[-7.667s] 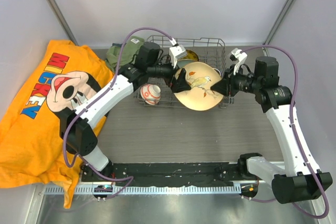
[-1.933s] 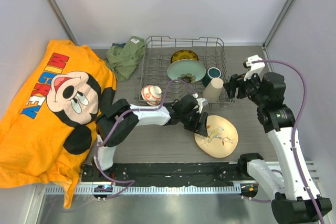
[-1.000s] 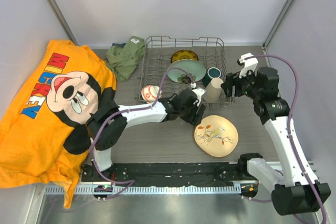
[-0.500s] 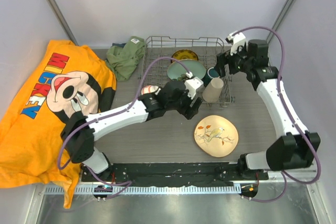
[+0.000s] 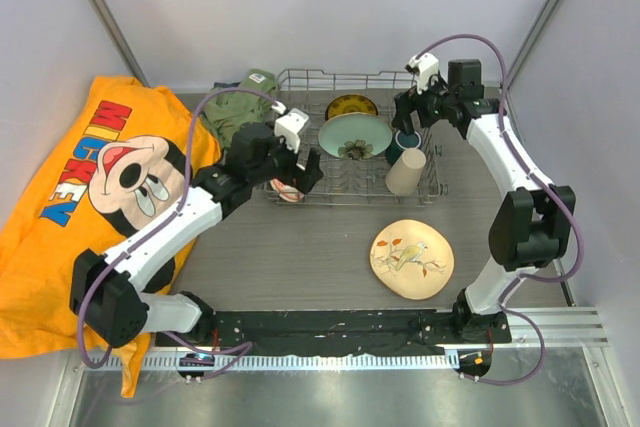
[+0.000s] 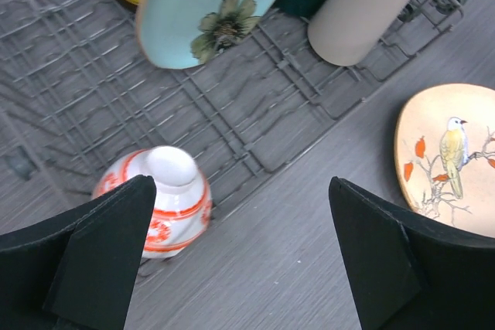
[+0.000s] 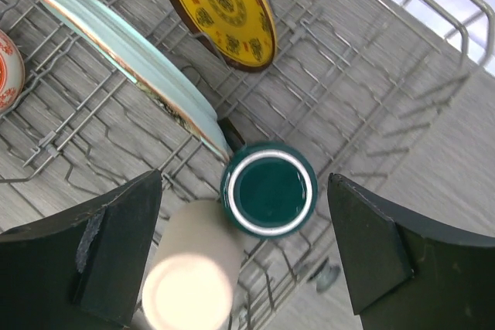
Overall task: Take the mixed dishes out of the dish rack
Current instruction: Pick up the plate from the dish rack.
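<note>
Your left claw (image 6: 244, 233) has swung back to the red bowl (image 6: 166, 199), your right claw (image 7: 246, 249) over the teal mug (image 7: 268, 188), both wide open.

The mug (image 7: 268, 188) can be reached from above: its upturned base is uncovered below the spread fingers of the right end effector (image 7: 246, 183). Its sides are crowded. The cup (image 7: 189, 284) is set just beside it, the leaning green plate (image 7: 116, 44) is close on the other side, and the yellow plate (image 7: 224, 5) is stood beyond. The left third of the rack (image 5: 350, 73) is taken up only by tines, except for the bowl (image 6: 162, 199) at the near-left corner, below the wide-open left end effector (image 6: 241, 183). A bare strip of table (image 5: 300, 247) is found between the rack and the bird plate (image 5: 412, 258).
</note>
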